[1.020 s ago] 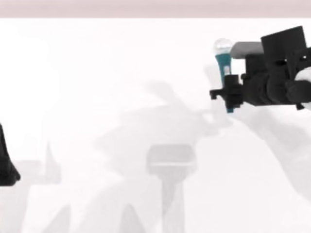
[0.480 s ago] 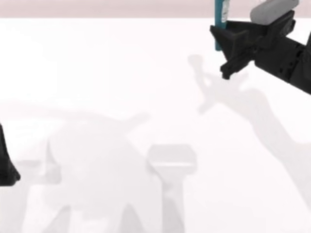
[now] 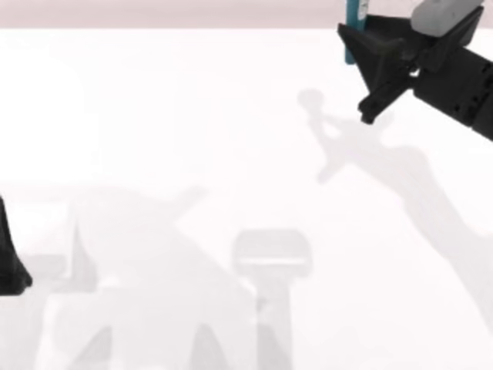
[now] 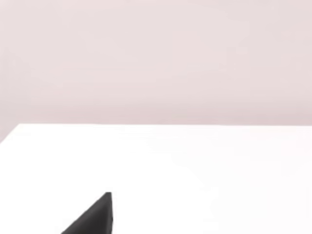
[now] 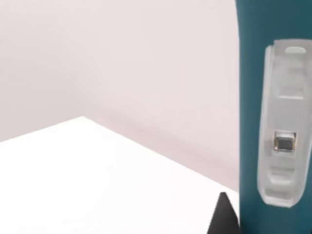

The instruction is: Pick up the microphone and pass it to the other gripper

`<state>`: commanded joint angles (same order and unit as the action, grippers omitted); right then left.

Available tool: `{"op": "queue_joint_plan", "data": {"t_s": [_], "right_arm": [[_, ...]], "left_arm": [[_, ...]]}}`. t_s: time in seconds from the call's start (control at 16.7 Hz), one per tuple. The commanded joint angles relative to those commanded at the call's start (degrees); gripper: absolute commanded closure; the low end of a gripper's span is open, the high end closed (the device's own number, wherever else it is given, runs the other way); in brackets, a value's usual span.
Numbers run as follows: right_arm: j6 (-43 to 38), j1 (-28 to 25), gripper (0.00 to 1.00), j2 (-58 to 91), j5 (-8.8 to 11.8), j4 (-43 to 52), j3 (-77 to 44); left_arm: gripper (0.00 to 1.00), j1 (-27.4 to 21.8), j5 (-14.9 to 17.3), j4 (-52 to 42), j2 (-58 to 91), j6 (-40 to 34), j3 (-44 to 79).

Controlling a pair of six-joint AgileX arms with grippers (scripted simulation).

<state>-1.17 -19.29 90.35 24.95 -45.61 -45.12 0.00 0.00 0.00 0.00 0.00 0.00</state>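
Observation:
The microphone (image 3: 350, 35) shows in the top view only as a strip of teal handle at the top edge of the picture, right of centre; its head is cut off by the frame. My right gripper (image 3: 362, 55) is shut on it, raised above the table, and casts a shadow below. In the right wrist view the teal handle (image 5: 249, 122) stands upright and close, with its white switch strip (image 5: 285, 122) facing the camera and one black fingertip (image 5: 223, 217) beside it. The other gripper, my left gripper (image 3: 9, 266), is parked at the left edge, open, with one fingertip (image 4: 95, 218) showing.
The white table (image 3: 192, 139) ends at a far edge against a pale pink wall (image 3: 154, 11). Only soft grey shadows of the arms lie on the table's surface.
My right gripper has lifted the microphone and carried it toward the far edge, so its head has left the top view. The left arm has not moved.

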Motion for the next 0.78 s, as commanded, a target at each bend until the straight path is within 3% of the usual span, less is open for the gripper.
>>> {"op": "queue_joint_plan", "data": {"t_s": [0.18,0.6,0.78], "right_arm": [[-0.15,-2.14,1.0,0.43,-1.94,-1.74,0.43],[-1.18,-15.06,1.0,1.95,-14.73,-12.01,3.56],[-1.3,-16.72,1.0,1.99,-16.39,-13.41,3.99]], "left_arm": [[0.0,0.0,0.0,0.0,0.0,0.0,0.0],[0.0,0.0,0.0,0.0,0.0,0.0,0.0],[0.0,0.0,0.0,0.0,0.0,0.0,0.0]]}}
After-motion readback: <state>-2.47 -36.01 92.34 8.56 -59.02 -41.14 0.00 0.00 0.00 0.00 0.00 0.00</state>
